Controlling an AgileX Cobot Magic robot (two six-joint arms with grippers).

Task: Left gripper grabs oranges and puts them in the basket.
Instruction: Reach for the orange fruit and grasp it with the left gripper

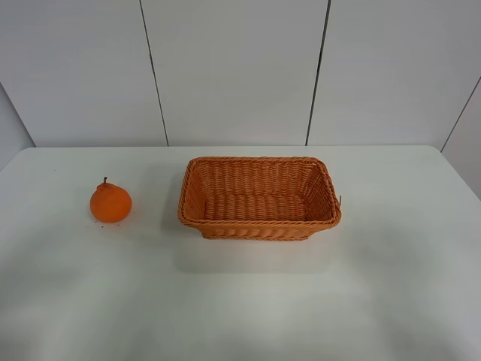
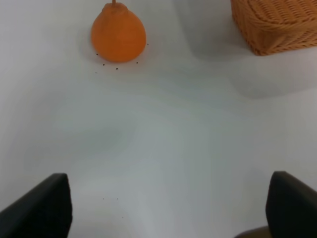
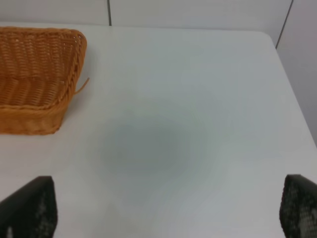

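Sitting upright on the white desk, off to the left of the orange-brown woven wicker basket (nothing in it), the bright round knobby orange could roll away if the black left end effector, fingers spread wide, nudges it off-centre.

Bright, flat, diffuse overhead light, no hard glare. The white desk looks slightly washed out. The basket casts a faint soft shadow on its near side, the orange almost none. Wrist views are softer: fingers of the left hand and right hand are dark and out of focus.
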